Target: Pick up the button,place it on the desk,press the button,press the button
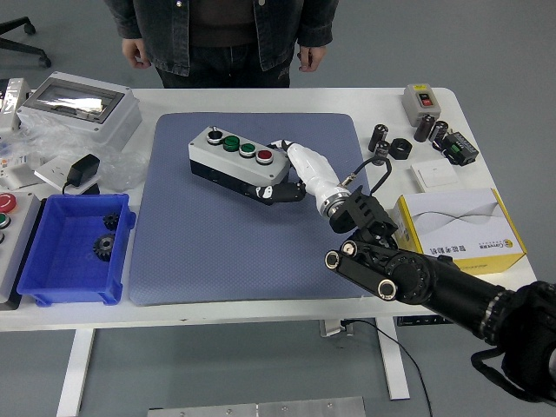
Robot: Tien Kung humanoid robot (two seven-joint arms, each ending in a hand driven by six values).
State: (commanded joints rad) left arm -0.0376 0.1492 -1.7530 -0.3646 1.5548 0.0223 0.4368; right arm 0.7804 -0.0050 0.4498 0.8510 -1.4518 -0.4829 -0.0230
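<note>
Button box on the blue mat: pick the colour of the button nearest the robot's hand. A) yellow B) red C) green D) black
B: on the button box, the red button sits at the end gripped by the right hand; the two green ones and the black knob lie farther left.
</note>
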